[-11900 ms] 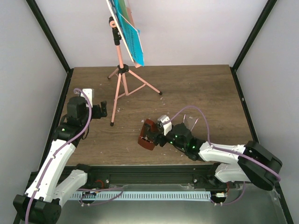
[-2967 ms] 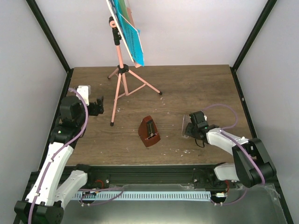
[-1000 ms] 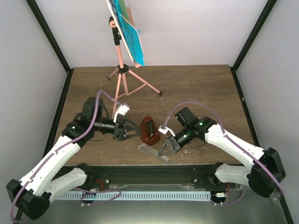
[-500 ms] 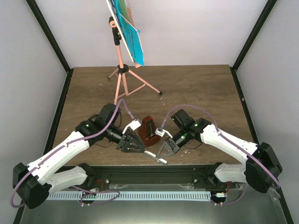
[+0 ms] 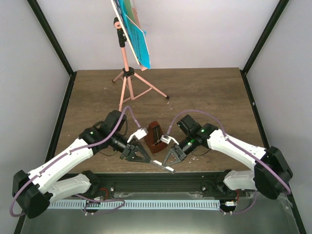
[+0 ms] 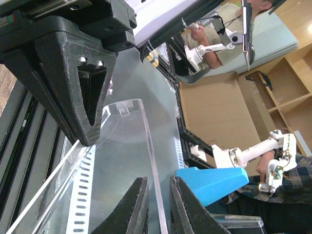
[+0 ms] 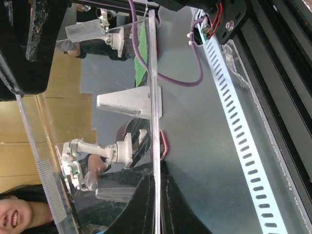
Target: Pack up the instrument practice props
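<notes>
Cover (image 5: 161, 165): clear plastic, held off the worktop (image 5: 204, 92) at its near edge, between the two grippers. It lies roughly level and long-side across, the left gripper at one end, the right partway along.

Left gripper (image 6: 158, 181): fingers stand close either side of one clear wall of the cover, and the wall's edge runs down into the narrow gap between them. Still closing on the cover, not yet clamped. From above, this gripper comes in from the left, angled toward the near edge.

Right gripper (image 7: 156, 195): fingers together, with the thin edge of the cover coming straight out from between them. Pinched on the cover. From above, it comes in from the right and meets the cover partway along. The two grippers are near each other, apart, with only the cover joining them.

Metronome (image 5: 156, 138): reddish-brown, upright on the worktop just behind the cover, between the two wrists. Bare, nothing over it. Neither gripper touches it.

Stand (image 5: 126, 78): pink tripod at the far left of the worktop, all legs spread, the near one reaching under the left arm. Blue pages (image 5: 137, 41) rest on its tilted desk, high above the worktop.
</notes>
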